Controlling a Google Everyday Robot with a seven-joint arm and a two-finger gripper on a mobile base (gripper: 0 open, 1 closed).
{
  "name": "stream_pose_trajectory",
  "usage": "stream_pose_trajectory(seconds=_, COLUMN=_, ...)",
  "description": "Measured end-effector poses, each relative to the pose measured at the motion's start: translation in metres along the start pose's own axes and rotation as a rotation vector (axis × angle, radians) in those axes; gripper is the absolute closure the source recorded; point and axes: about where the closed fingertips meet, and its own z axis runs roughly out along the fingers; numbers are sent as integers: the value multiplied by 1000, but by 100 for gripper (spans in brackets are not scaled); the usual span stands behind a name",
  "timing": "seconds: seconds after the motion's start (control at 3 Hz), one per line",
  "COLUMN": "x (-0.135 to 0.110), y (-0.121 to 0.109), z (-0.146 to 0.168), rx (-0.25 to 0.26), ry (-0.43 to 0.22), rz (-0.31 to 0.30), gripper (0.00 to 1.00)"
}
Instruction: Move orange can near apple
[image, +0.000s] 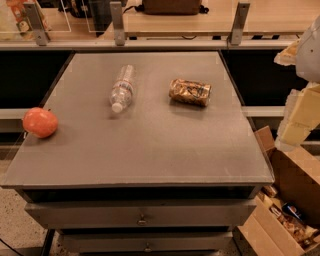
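The orange can (190, 92) lies on its side on the grey tabletop (150, 145), right of the middle and toward the back. The apple (40, 122) sits at the table's left edge, far from the can. My gripper (298, 120) shows as pale cream parts at the right edge of the camera view. It hangs beyond the table's right side, apart from the can and holding nothing that I can see.
A clear plastic water bottle (122, 88) lies on its side between the apple and the can, cap toward me. An open cardboard box (290, 215) with packets stands on the floor at the right. Drawers (142, 215) sit under the tabletop. A counter with metal posts (117, 22) runs along the back.
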Motion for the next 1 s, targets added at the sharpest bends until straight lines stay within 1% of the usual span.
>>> stream_pose_trajectory(seconds=0.33, x=0, y=0, z=0, rx=0, ry=0, rz=0, gripper=0)
stream_pose_trajectory(seconds=0.67, x=-11, y=-11, z=11, rx=1, ry=-35, rz=5, gripper=0)
stream_pose_trajectory(seconds=1.0, x=-23, y=-39, z=31, rx=28, ry=-52, rz=21, gripper=0)
